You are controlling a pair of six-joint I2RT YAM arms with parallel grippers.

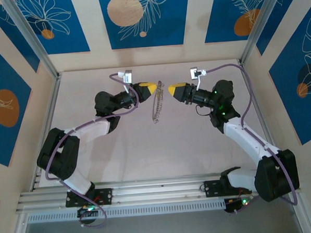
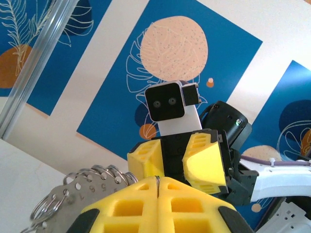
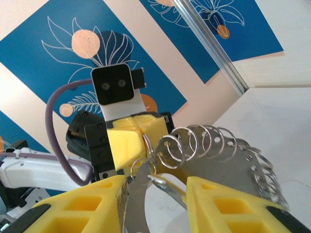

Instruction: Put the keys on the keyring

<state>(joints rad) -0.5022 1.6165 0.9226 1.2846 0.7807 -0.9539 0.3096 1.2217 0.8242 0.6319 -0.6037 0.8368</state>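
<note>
Top external view: the left gripper is clenched on the top of the keyring, which hangs loose beneath it. The right gripper is moving in just beside, open, with its jaws still short of the keyring's metal plate. I cannot make out a key, and with the rings free to swing, closing on them risks pinching the plate instead and twisting the keyring out of the left grip.

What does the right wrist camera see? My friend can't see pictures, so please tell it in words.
A flat silver metal keyring plate lined with wire split rings sits just ahead of the open jaws of the yellow right gripper, while the yellow left gripper, facing the camera, pinches it from the far side. Behind is a blue wall with white leaf drawings.
</note>
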